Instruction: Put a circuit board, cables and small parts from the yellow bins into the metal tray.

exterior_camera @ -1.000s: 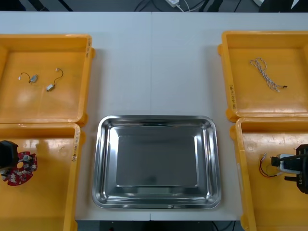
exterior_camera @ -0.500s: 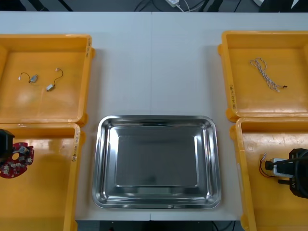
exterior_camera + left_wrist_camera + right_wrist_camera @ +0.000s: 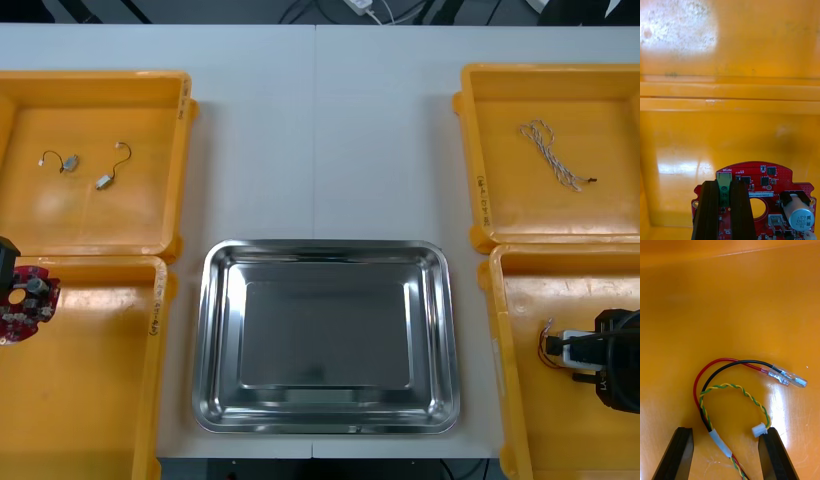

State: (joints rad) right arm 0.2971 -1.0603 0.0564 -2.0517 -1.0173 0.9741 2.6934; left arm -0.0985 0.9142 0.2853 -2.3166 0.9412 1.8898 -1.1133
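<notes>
Rising out of the near left yellow bin [image 3: 100, 400], the round red circuit board [image 3: 24, 306] has shifted left and toward the far side over the last second. It now hangs at that bin's far left corner. I judge this a lift under way, with the carry to the metal tray [image 3: 325, 246] yet to come. The left gripper [image 3: 724, 186] is pinched narrow on the board's green connector. In the near right yellow bin [image 3: 540, 420] the right gripper [image 3: 725, 453] has eased nearer, fingers wide, straddling the red and yellow cable [image 3: 720, 390].
</notes>
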